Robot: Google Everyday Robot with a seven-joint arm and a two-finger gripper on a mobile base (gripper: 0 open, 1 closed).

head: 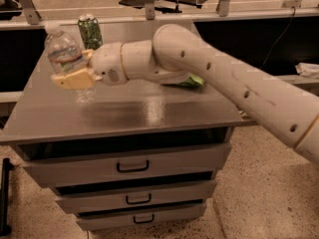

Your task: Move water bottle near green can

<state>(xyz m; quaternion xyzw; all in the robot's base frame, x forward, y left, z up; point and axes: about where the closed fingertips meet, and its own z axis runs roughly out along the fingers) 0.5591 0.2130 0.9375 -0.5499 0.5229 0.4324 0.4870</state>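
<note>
- At the left end of the cabinet top [149, 114], pale fingers [75, 78] clamp the water bottle [64, 51], which tilts with its cap up and to the left.
- The gripper [79, 66] grips the bottle's middle; the arm [224, 68] stretches off right.
- The green can [90, 31] stands upright just behind, at the rear edge.
- A green snack bag [192, 80] lies half hidden under the arm.

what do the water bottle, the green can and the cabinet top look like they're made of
Clear ribbed water bottle: thin see-through plastic, going by its ridges; the gripper grips it over the cabinet's left side.
Small green can: likely printed metal, silvery top.
Grey cabinet top: seemingly painted metal, semi-gloss, showing soft reflections.
</note>
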